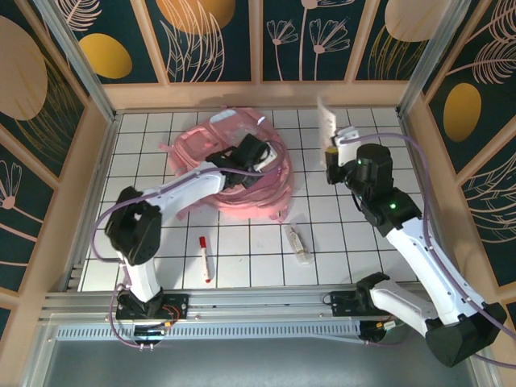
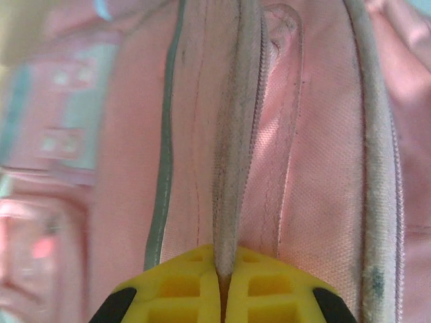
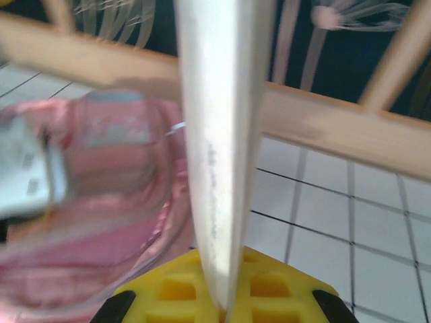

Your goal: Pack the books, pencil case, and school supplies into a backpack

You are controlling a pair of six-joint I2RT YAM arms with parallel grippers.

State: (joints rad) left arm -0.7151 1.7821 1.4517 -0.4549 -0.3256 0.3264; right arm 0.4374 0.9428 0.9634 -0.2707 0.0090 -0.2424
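So, top external view first. The pink backpack (image 1: 242, 189) lies in a slumped heap on the white gridded tabletop (image 1: 363, 266), toward the far left-centre. The left arm stretches out from the near edge and its left hand (image 1: 256, 155) sits right on top of the bag. Over on the right, the right hand (image 1: 330, 149) hangs above the tabletop, holding the long white packet (image 1: 327, 119) upright, with the packet poking up toward the far wall. Two of the supplies lie loose near the front. The red-and-white marker pen (image 1: 205, 256) is just near of the backpack, and the small clear tube (image 1: 300, 242) is a bit further right. They're well apart from each other, and nothing is touching them.

Left wrist view: the yellow fingers (image 2: 175, 286) are pinched together on a raised ridge of pink fabric next to a zipper line, so the left hand is clamped on the backpack itself. A pale grey-green strip runs along the fabric to the left of that ridge.

Right wrist view: the yellow fingers (image 3: 269, 289) are squeezed onto the bottom of the white packet, which stands straight up the middle of the frame. The backpack is a pink blur to the left, and there's a wooden rail (image 3: 350, 131) at the far edge.
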